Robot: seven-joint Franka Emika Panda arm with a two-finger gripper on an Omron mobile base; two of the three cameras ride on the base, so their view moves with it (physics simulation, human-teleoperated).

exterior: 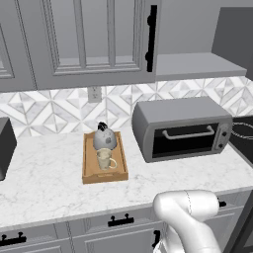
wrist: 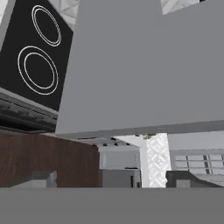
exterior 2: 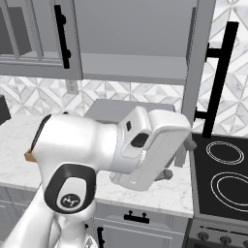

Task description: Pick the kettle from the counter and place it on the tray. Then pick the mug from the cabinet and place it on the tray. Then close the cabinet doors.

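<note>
The kettle [exterior: 105, 138] and the mug [exterior: 105, 159] both stand on the wooden tray [exterior: 88, 163], which rests on the counter [exterior: 44, 178]. The cabinet [exterior 2: 131, 68] shows its bare grey shelf [exterior: 197, 64]. Its left door [exterior: 94, 39] lies flat against the front. Its right door [exterior 2: 197, 58] stands swung out, edge-on, with its black handle [exterior 2: 220, 72] facing right. My gripper [wrist: 111, 179] is open with nothing between its fingers, right up against that door's grey face [wrist: 144, 65]. In the right base view the hand sits by the door's lower end.
A grey toaster oven [exterior: 183, 128] stands on the counter right of the tray. A black stove top [exterior 2: 223, 169] lies at the far right, below the swung-out door. A dark appliance [exterior: 5, 148] sits at the left edge. Grey drawers [exterior: 118, 222] run beneath the counter.
</note>
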